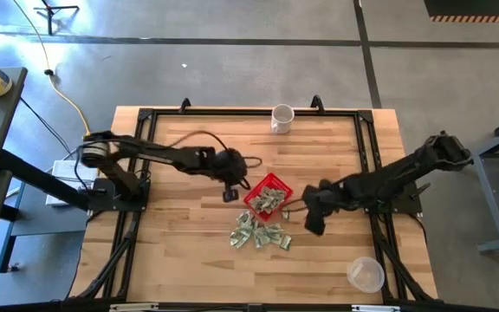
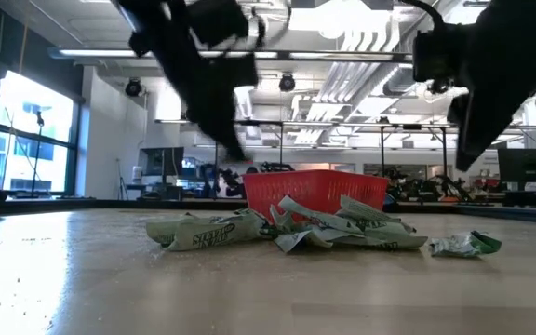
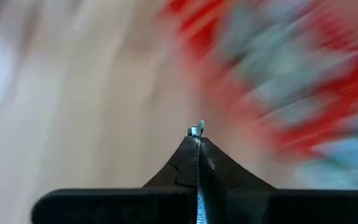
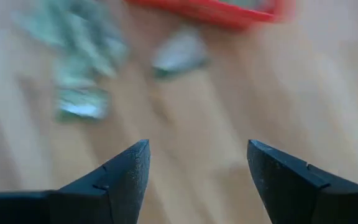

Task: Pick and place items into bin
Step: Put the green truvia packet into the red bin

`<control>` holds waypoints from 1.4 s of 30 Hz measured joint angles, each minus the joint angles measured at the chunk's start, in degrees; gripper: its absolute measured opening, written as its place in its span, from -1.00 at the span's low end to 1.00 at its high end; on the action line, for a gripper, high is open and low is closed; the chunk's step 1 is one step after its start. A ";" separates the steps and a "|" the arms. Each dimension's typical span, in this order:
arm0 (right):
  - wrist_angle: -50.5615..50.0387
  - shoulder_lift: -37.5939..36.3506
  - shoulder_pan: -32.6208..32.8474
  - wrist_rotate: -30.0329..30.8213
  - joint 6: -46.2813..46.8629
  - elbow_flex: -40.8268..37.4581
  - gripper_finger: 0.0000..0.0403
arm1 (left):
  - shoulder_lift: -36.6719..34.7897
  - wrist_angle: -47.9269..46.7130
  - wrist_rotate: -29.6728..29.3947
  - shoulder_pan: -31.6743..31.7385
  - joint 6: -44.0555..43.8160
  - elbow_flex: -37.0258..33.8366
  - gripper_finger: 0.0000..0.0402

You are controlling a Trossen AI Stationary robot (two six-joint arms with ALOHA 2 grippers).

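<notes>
Wrappers sit in a loose heap on the tabletop, just in front of the bin, which already has several in it. One stray lies off to the side of the heap in the low view.

Left tool is pinched fully shut beside the bin's left edge, above the wood. A tiny pale speck shows at its tip; can't tell if that's a scrap of paper or nothing.

Right tool has its fingers spread wide, empty, hovering over bare wood with the heap and bin ahead of it.

Handling guess: crumpled paper, near weightless, soft, no breakage risk. It'll crush flat in the fingers and may drag neighbours along. Best bet is to pinch a raised fold or ridge, not a flat edge lying on the wood. Overlapped pieces likely come up in clumps.
</notes>
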 joint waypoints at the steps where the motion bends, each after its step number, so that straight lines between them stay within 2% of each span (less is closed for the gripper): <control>1: 5.14 0.63 0.40 -0.04 0.46 -1.41 0.29 | -1.14 2.15 5.49 0.00 -0.17 0.84 -0.86; 3: 13.34 2.93 0.48 1.09 0.38 -3.55 0.29 | -1.70 7.77 13.77 -0.50 -1.02 1.99 -0.86; 4: 16.31 4.10 0.44 2.08 0.15 -4.46 0.29 | -1.64 10.01 14.16 -1.14 -1.76 2.53 -0.86; 7: 20.16 8.80 0.40 2.98 0.32 -5.51 0.29 | 1.92 13.24 9.21 -2.76 -1.22 3.95 -0.79; 11: 20.52 13.80 0.47 3.93 4.43 -4.71 0.29 | 7.25 12.00 6.34 -4.16 -1.42 5.39 -0.27; 16: 23.93 17.25 1.45 10.27 9.07 -3.61 0.29 | 8.02 10.88 5.17 -5.52 -2.19 7.70 0.36; 18: 25.28 18.36 1.49 11.91 8.87 -2.83 0.29 | 6.92 8.88 4.47 -5.35 -2.44 9.64 0.53; 21: 25.87 20.51 1.48 13.58 9.17 -2.27 0.29 | 4.19 1.57 1.25 -5.20 -1.89 12.46 0.64; 25: 28.60 23.06 1.49 15.33 10.60 -2.19 0.29 | 2.15 -11.15 -3.01 -5.35 -1.28 13.02 0.58; 28: 30.42 24.01 1.31 17.75 10.64 -2.19 0.28 | 0.70 -17.52 -2.88 -5.35 -1.66 13.13 0.42; 31: 28.02 24.46 0.81 18.21 12.53 -2.18 0.18 | 0.91 -22.66 -2.86 -5.33 -2.83 13.05 0.21; 34: 24.41 24.48 0.71 18.29 13.43 -2.09 -0.06 | 0.83 -24.11 -3.25 -5.33 -2.94 12.96 0.01; 37: 21.20 24.39 0.68 17.05 13.62 -2.11 -0.39 | 0.82 -24.09 -3.33 -5.33 -4.17 12.04 -0.16; 40: 19.58 24.02 0.46 11.62 15.23 -2.08 -0.77 | 0.79 -23.83 -0.04 -5.33 -4.46 10.46 -0.29; 42: 19.06 22.94 0.83 8.52 16.03 -2.00 -0.92 | 0.81 -23.75 2.50 -5.35 -4.92 8.07 -0.37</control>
